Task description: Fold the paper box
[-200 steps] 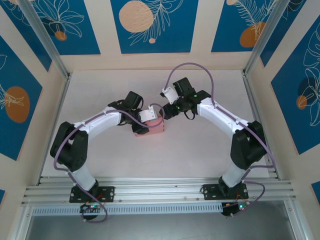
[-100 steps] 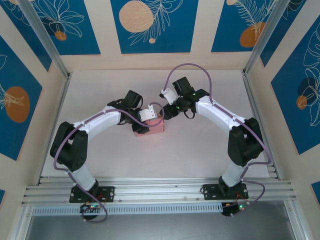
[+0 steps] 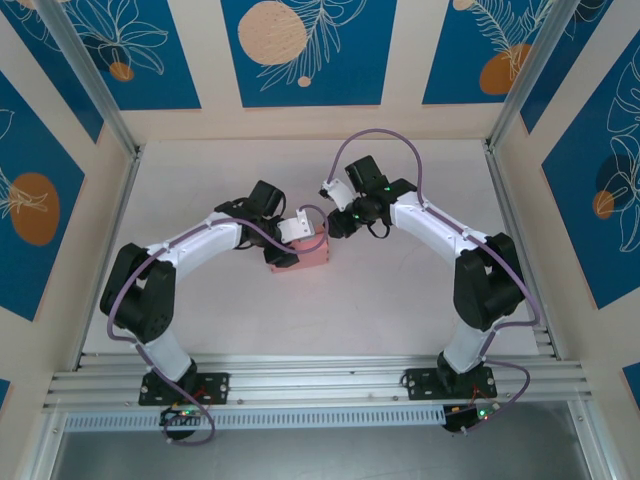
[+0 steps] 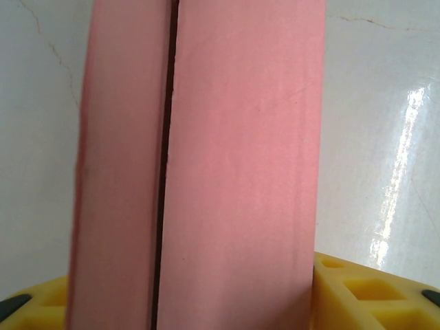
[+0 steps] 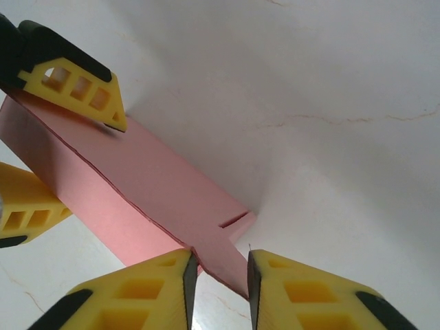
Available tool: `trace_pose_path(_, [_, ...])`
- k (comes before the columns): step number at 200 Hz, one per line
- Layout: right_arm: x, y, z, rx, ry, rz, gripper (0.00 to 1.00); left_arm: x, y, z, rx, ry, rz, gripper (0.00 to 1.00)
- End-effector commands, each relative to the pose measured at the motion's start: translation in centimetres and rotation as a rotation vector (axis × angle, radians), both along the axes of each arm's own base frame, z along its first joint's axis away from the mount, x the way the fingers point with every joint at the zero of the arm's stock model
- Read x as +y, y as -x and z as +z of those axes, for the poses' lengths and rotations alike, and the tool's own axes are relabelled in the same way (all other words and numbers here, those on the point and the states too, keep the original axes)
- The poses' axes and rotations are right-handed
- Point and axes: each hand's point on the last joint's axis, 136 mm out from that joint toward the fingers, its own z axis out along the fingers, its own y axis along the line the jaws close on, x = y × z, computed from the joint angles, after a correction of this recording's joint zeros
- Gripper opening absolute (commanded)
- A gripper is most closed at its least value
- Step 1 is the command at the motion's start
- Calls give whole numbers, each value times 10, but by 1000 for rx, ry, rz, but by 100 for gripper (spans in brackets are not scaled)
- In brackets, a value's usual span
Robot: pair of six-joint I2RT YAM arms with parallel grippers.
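Note:
The paper box (image 3: 305,257) is a small salmon-pink rectangular box at mid table. My left gripper (image 3: 293,243) is part open, holding it across its width; in the left wrist view the box (image 4: 240,172) fills the space between the yellow fingers (image 4: 364,295), a dark seam running down its face. My right gripper (image 3: 334,226) is at the box's far right end. In the right wrist view an end flap (image 5: 223,258) juts between the right gripper's (image 5: 218,275) fingers, which stand narrowly apart, the flap's edges touching both pads. The left fingers (image 5: 72,82) show clamped on the box (image 5: 158,185).
The white tabletop (image 3: 400,300) is bare around the box. Aluminium frame posts and patterned walls (image 3: 300,50) close in the back and sides. A rail (image 3: 320,385) with both arm bases runs along the near edge.
The right gripper's jaws have narrowed around the end flap. The left gripper and the box have stayed in place.

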Motion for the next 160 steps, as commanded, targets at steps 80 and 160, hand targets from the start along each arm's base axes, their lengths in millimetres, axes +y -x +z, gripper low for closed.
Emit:
trace_pose_path(80, [-4, 12, -14, 72, 12, -44, 26, 3, -8, -3, 5, 0, 25, 56])
trace_pose_path(160, [10, 21, 10, 96, -118, -68, 14, 2, -9, -4, 7, 5, 38, 55])
